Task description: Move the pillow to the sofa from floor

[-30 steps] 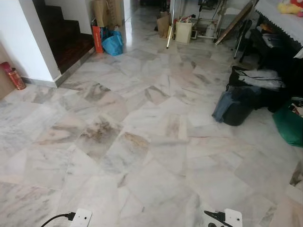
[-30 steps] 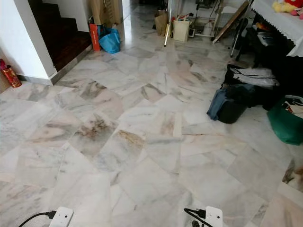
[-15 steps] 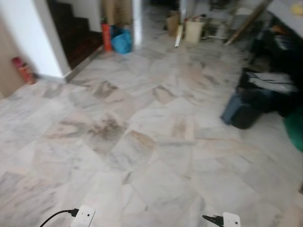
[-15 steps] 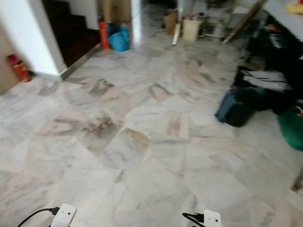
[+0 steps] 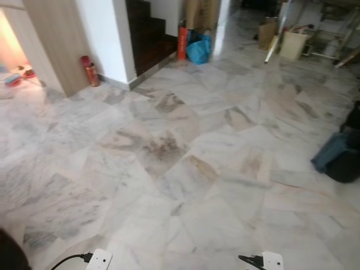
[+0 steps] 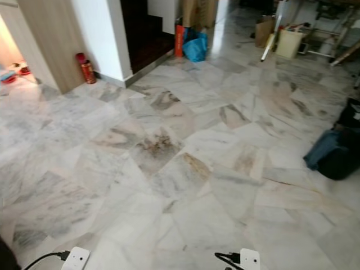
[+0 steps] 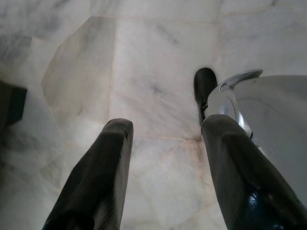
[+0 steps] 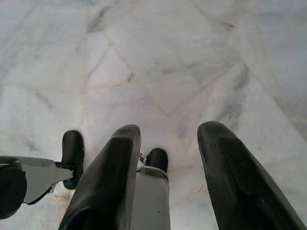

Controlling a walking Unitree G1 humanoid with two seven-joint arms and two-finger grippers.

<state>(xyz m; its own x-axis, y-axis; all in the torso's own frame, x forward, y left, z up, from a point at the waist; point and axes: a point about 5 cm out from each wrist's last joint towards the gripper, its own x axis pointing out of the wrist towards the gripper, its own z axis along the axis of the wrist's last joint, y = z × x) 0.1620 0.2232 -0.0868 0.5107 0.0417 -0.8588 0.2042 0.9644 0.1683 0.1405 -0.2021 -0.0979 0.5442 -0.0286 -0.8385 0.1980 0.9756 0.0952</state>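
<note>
While both arms hang low at the near edge, the head views look out over a wide marble floor (image 5: pixel 185 169) of grey and pale brown tiles. The pillow cannot be made out anywhere in these pictures, so where it lies cannot be told; the sofa's dark edge just shows at the near left corner.

At the far left stands a wooden panel (image 5: pixel 53 39) with a white wall (image 5: pixel 107 36) just beside it, and a red can (image 5: pixel 89 70) stands on the floor at the foot of the panel. Right of the wall a dark staircase (image 5: pixel 147 34) rises. Near its base sit a red bag (image 5: pixel 182 42) and a blue bag (image 5: pixel 198 49), touching or nearly so. Further right, at the far side, are a brown box (image 5: pixel 266 32) and a cream container (image 5: pixel 294 44), with a pale stick (image 5: pixel 275 46) leaning between them. At the right edge lies a dark bag (image 6: pixel 340 157) with a blue cloth (image 6: pixel 320 147) against it.

The left gripper (image 7: pixel 165 143) points down at the floor, its two black fingers (image 7: pixel 103 172) held apart with nothing between them; a black foot of the robot (image 7: pixel 205 88) shows beyond it. The right gripper (image 8: pixel 168 143) likewise hangs over bare tile, fingers (image 8: pixel 230 177) spread and empty. In the head views, white wrist blocks (image 5: pixel 99 260) with black cables show at the near edge.
</note>
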